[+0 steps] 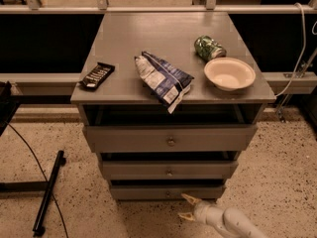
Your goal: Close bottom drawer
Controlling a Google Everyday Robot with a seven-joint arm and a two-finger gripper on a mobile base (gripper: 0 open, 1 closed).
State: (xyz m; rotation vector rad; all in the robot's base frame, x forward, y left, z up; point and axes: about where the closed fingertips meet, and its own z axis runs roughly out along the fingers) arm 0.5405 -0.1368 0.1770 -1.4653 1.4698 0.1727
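A black packet (97,75) lies by the bench's left edge, a chip bag (163,79) overhangs the front edge, and a bowl (229,74) sits near the front-right corner. Underneath, the bottom drawer (143,192) is lowest; the gripper (182,207), fingers spread apart, is right at its front.

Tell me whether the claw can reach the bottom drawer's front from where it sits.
Probably yes. The claw hangs low, just in front of the bottom drawer and a little right of its knob, fingers spread. Nothing stands between them.
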